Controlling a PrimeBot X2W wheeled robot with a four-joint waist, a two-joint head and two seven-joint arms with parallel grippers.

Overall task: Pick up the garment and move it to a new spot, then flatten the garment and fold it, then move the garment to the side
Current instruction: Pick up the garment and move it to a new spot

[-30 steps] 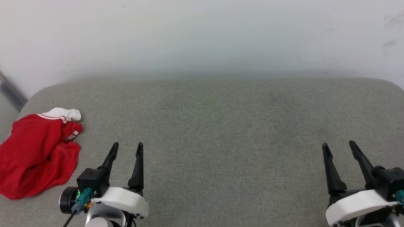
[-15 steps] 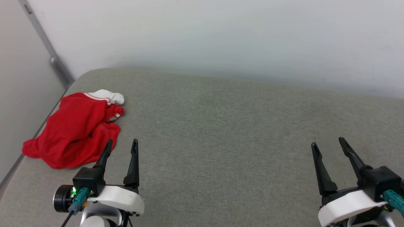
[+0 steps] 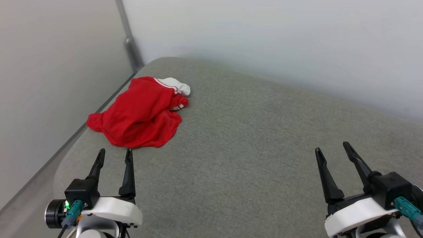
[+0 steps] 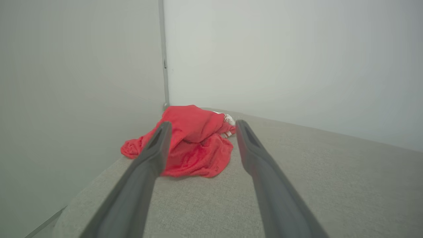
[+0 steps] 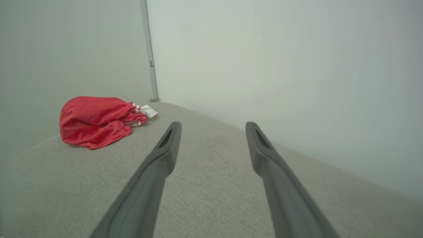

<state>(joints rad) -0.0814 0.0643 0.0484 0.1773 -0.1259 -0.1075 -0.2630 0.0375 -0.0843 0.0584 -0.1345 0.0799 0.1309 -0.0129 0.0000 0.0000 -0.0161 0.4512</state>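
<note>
The garment [image 3: 140,112] is a crumpled red heap with a white sleeve end poking out at its far side, lying near the far left corner of the grey cushioned surface [image 3: 251,138]. Its letters and numbers are hidden in the folds. My left gripper [image 3: 114,153] is open just short of the heap's near edge, not touching it. In the left wrist view the garment [image 4: 195,145] lies straight ahead between the fingers. My right gripper [image 3: 332,148] is open and empty far to the right. The right wrist view shows the garment [image 5: 99,120] far off at the left.
A pale wall [image 3: 264,39] runs behind the surface and another wall [image 3: 49,82] closes its left side, with a grey corner strip [image 3: 130,49] between them. The surface's left edge [image 3: 71,142] lies close beside the garment. Bare cushion stretches right of the garment.
The head view has swung left, so the garment now sits nearer the picture's middle and the left wall shows. Both grippers stay open at the lower corners.
</note>
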